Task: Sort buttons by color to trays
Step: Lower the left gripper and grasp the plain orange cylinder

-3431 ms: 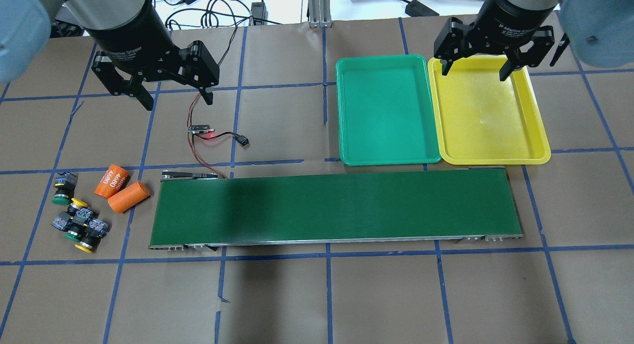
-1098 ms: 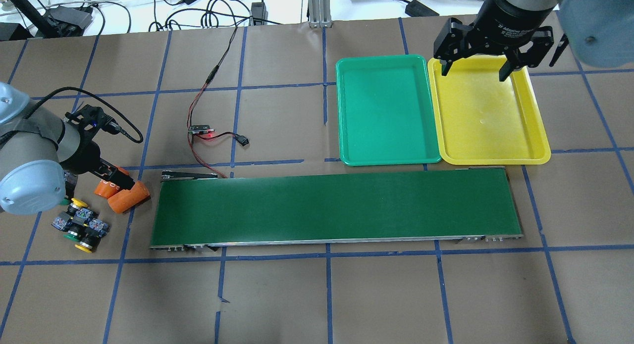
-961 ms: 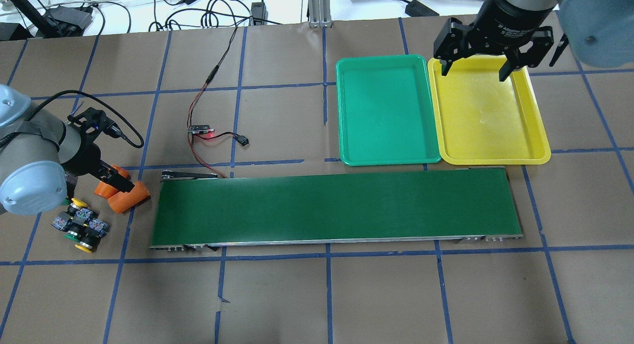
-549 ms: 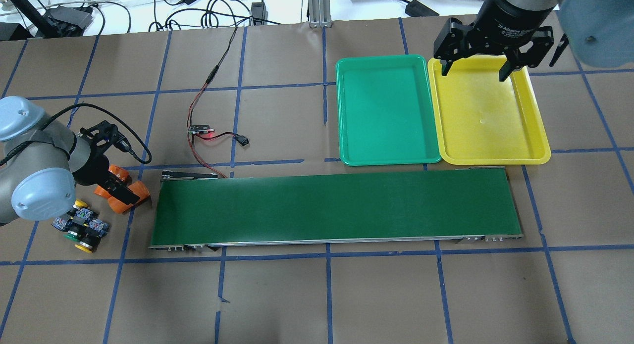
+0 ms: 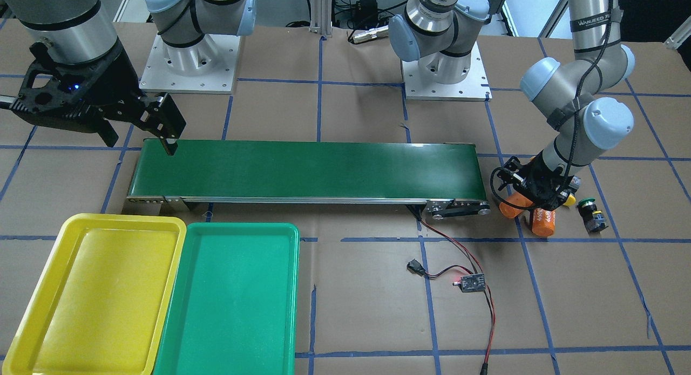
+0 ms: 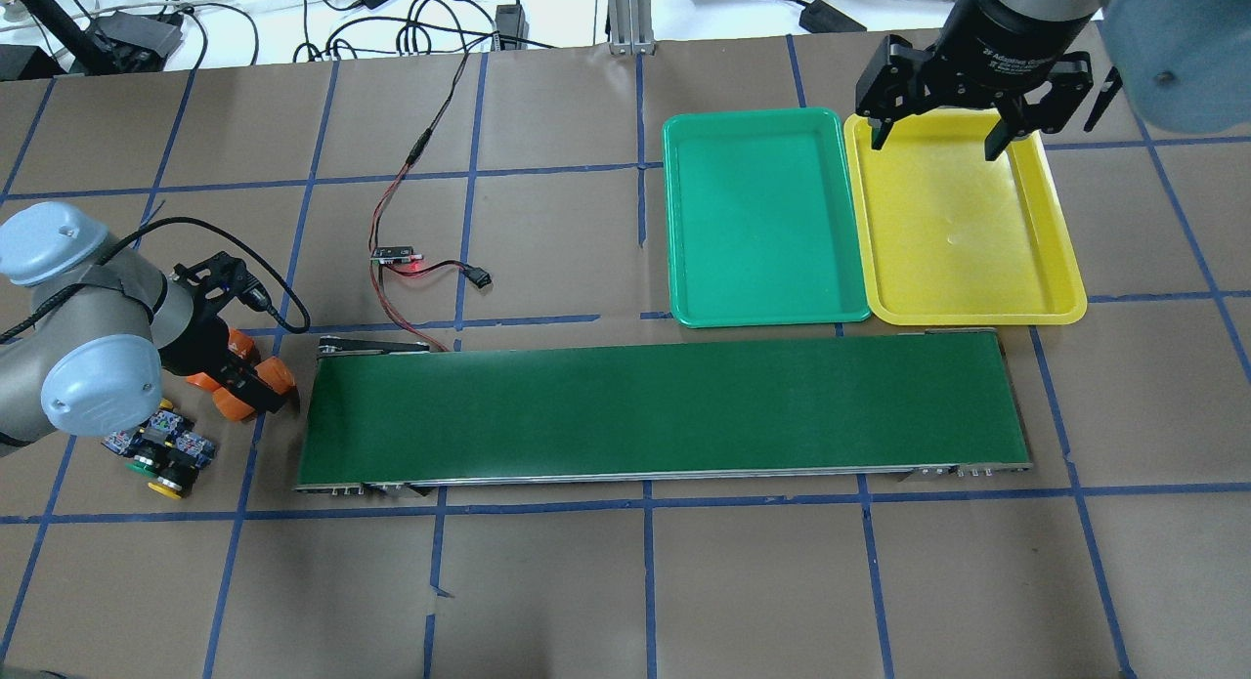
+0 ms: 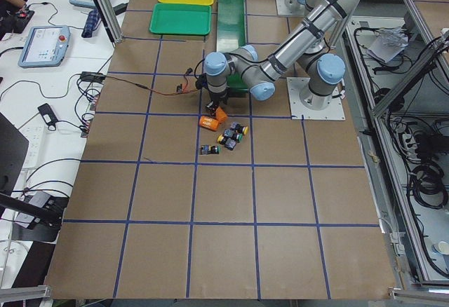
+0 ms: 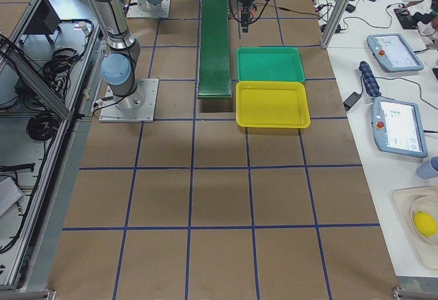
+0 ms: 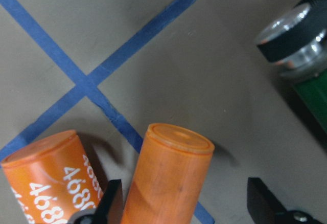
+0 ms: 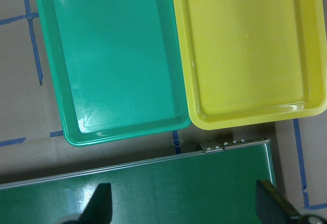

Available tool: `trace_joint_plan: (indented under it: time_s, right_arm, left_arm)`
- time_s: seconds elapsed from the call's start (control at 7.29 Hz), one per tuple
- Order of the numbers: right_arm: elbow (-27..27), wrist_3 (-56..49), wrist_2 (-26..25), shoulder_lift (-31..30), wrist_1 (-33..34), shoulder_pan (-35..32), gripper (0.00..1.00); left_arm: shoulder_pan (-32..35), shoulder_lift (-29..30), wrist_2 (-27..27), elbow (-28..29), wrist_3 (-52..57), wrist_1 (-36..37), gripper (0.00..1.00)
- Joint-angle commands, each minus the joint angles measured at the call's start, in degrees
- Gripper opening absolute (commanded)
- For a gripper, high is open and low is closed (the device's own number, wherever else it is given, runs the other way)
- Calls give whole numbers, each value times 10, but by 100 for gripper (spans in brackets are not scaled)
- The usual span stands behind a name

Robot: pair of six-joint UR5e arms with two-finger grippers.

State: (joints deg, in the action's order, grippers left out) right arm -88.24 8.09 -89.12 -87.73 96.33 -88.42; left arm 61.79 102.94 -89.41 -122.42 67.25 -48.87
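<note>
Three buttons [image 6: 161, 445] with yellow and green caps lie in a cluster at the table's left end. A fourth, green-capped button [image 5: 590, 214] lies apart from them. My left gripper [image 6: 244, 374] is low over two orange 4680 cylinders. In the left wrist view the left gripper [image 9: 185, 201] is open, its fingers on either side of one orange cylinder [image 9: 171, 173], not touching it. My right gripper [image 6: 933, 137] is open and empty high above the trays' near edge. The green tray [image 6: 767, 318] lies beside the yellow one. Both trays are empty.
A long dark-green conveyor belt [image 6: 665, 410] runs between the buttons and the trays, its end roller [image 9: 294, 37] close to the left gripper. A small circuit board with red and black wires [image 6: 396, 255] lies behind the belt.
My left arm came down from high at the back to the orange cylinders and has crept right over them. The right arm has not moved.
</note>
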Motion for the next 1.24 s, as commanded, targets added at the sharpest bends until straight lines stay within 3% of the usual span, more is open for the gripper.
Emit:
trace_joint_plan:
  time_s: [0.0,0.14,0.27,0.41,0.69,1.1]
  right_arm:
    - [0,0,0,-1,0,0,100]
    - [0,0,0,-1,0,0,100]
    - [0,0,0,-1,0,0,100]
    - [0,0,1,-1,0,0,100]
    - [0,0,0,-1,0,0,100]
    - [0,0,0,-1,0,0,100]
  left_arm:
    - [0,13,-1,4,0,3,73]
    - [0,15,-1,3,0,7,54]
    - [-1,15,-1,3,-1,7,22]
    - [-3,8,0,6,-1,7,7]
    - [5,-37,-1,6,0,-21,7]
    - [64,-152,13,15,4,-157,7]
